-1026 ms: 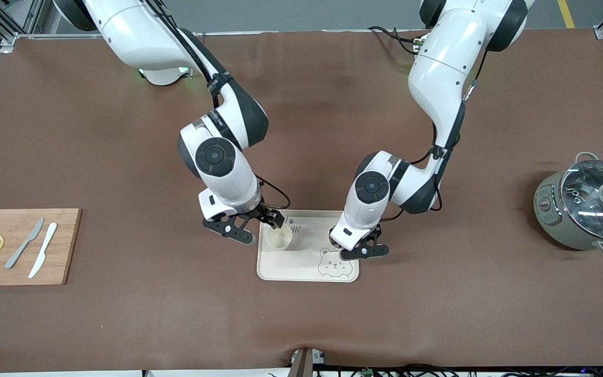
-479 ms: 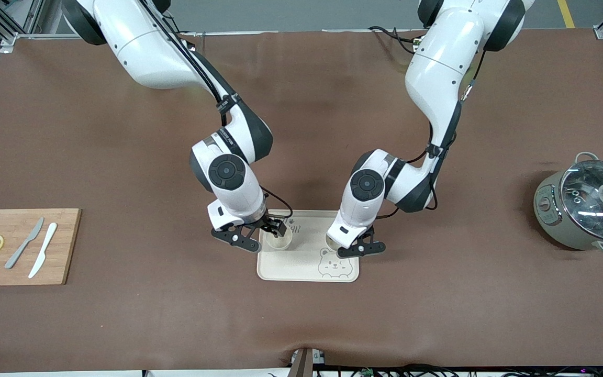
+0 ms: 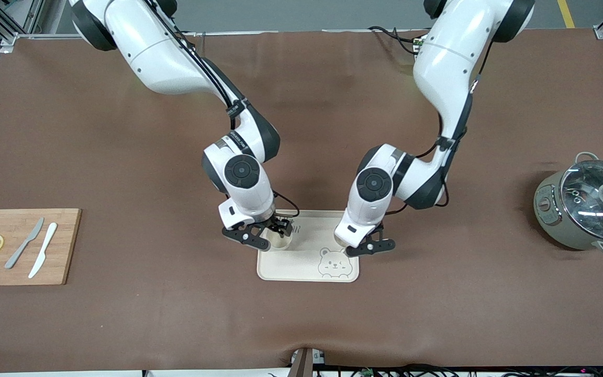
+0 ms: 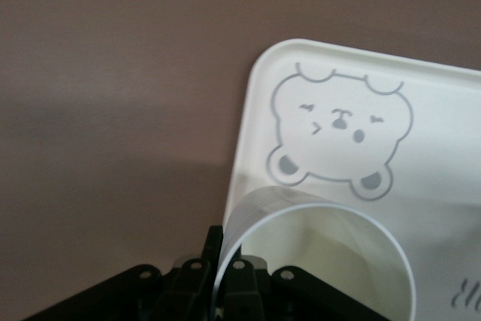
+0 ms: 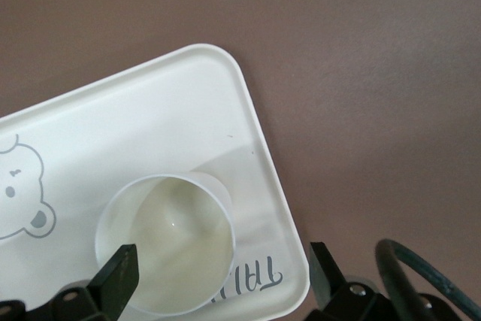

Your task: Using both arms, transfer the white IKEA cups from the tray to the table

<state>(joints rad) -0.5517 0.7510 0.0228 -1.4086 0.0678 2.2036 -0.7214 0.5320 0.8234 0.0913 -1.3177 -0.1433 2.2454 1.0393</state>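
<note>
Both arms are folded down over the tray (image 3: pixel 306 262) at mid-table, elbows high, wrists pointing steeply at it. Call the tray a dial with twelve toward the bases. At about ten o'clock, the right gripper (image 3: pixel 267 234) straddles the right arm's cup (image 3: pixel 280 240), which stands upright on the tray. Its fingers (image 5: pixel 116 280) are spread wide, and there's clear daylight between the other finger and the cup wall. At about two o'clock, the left gripper (image 3: pixel 369 247) is pinched tight on the wall of the left arm's cup (image 4: pixel 323 261), just above the bear print (image 3: pixel 337 263). I can't tell whether that cup sits on the tray or hangs just over it. Out at three o'clock is the lidded pot (image 3: pixel 584 209), and at nine o'clock the cutting board (image 3: pixel 45 262).
</note>
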